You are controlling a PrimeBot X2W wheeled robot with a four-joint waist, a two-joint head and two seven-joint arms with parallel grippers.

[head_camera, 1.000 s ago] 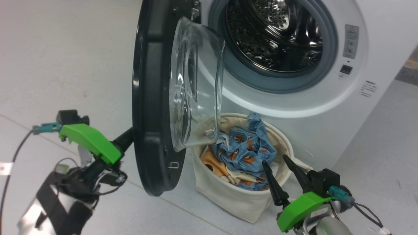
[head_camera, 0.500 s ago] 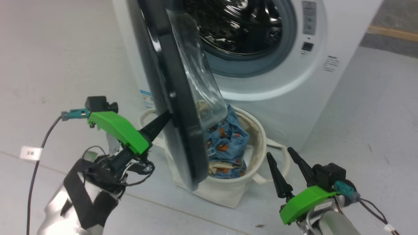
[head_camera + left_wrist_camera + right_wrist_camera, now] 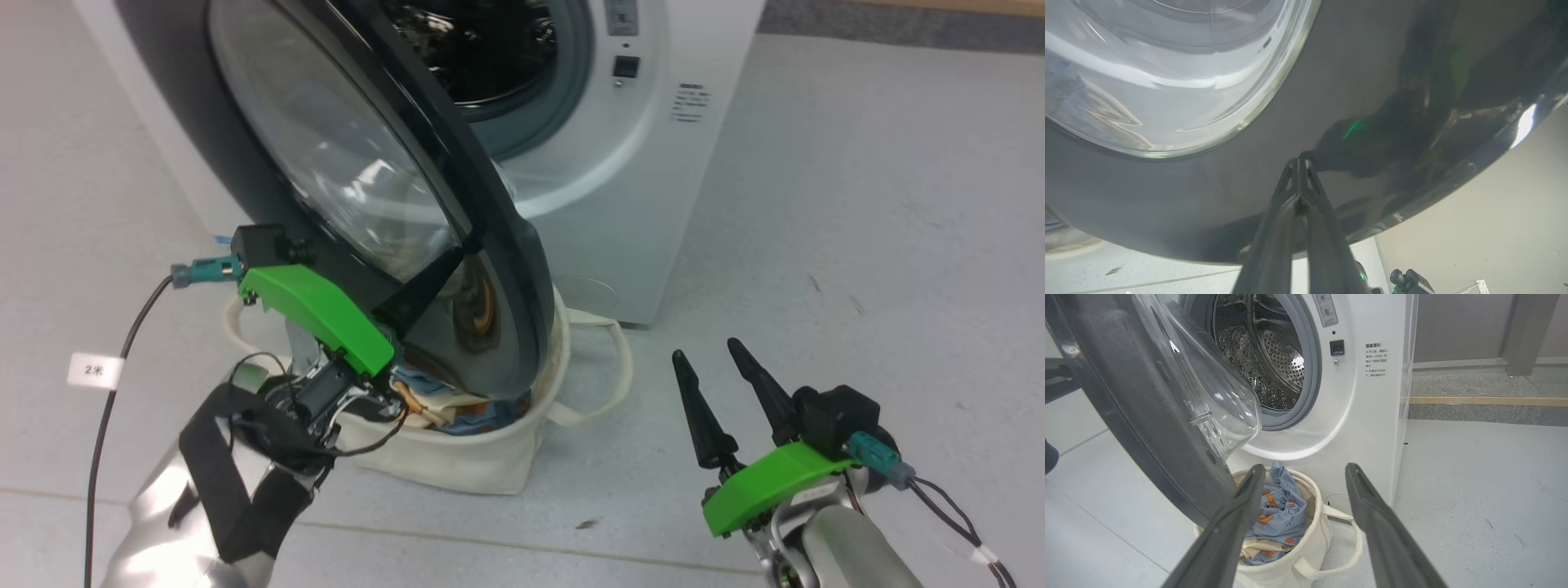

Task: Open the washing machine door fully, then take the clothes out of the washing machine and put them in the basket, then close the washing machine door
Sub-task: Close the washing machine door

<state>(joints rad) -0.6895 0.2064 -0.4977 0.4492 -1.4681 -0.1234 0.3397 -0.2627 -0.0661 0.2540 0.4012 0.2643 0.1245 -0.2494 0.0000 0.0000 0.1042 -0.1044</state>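
Observation:
The washing machine (image 3: pixel 629 180) stands with its steel drum (image 3: pixel 1267 355) showing. The washing machine door (image 3: pixel 335 155) is partly swung, its outer face toward me, its lower rim hanging over the basket (image 3: pixel 457 465). My left gripper (image 3: pixel 464 249) is shut, its tips pressed against the door's glossy black rim (image 3: pixel 1372 81); the joined fingertips (image 3: pixel 1299 161) touch it. Blue printed and cream clothes (image 3: pixel 1278 508) lie in the cream basket (image 3: pixel 1278 575) under the door. My right gripper (image 3: pixel 706 351) stands open and holds nothing, right of the basket, above the floor.
The basket's looped handle (image 3: pixel 611 367) sticks out toward my right gripper. A cable with a white tag (image 3: pixel 94 369) trails from my left wrist. Pale floor stretches to the right of the machine; a yellow strip (image 3: pixel 1486 401) and dark flooring lie beyond.
The door has swung from edge-on toward the machine, with my shut left gripper staying against its outer rim. The head view has shifted too. My right gripper stays open.

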